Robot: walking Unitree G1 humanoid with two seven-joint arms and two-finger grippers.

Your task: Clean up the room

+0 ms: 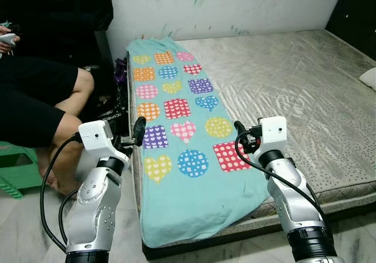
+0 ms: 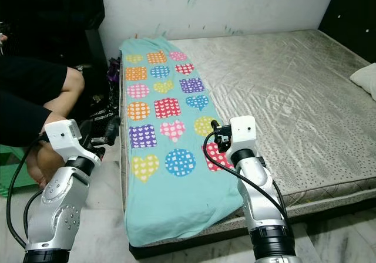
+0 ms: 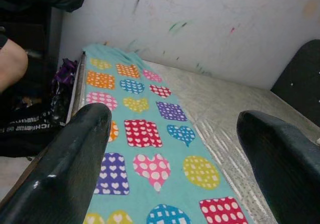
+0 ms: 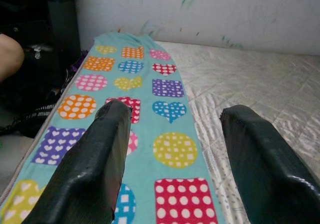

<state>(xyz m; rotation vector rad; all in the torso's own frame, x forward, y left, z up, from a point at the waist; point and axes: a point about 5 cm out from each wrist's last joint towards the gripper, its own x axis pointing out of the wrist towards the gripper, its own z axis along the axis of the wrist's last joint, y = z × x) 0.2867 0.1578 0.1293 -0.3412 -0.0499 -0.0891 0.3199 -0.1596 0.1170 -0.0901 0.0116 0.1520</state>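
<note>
A teal blanket [image 1: 176,128] printed with coloured hearts, circles and squares lies flat along the left side of the bare grey mattress [image 1: 294,81]; its near end hangs over the bed's front edge. My left gripper [image 1: 138,130] hovers at the blanket's left edge near the bed rail, open, with nothing between its fingers [image 3: 75,154]. My right gripper [image 1: 239,128] is held over the blanket's right edge by the red dotted square, also open and empty, its fingers [image 4: 95,154] spread wide.
A person sits at the left with bent knees [image 1: 82,81], holding a white controller [image 1: 7,40]. A green stool [image 1: 14,169] stands beside them. Dark bags [image 1: 114,101] lie between person and bed. A white pillow [image 1: 369,78] sits at the mattress's right edge.
</note>
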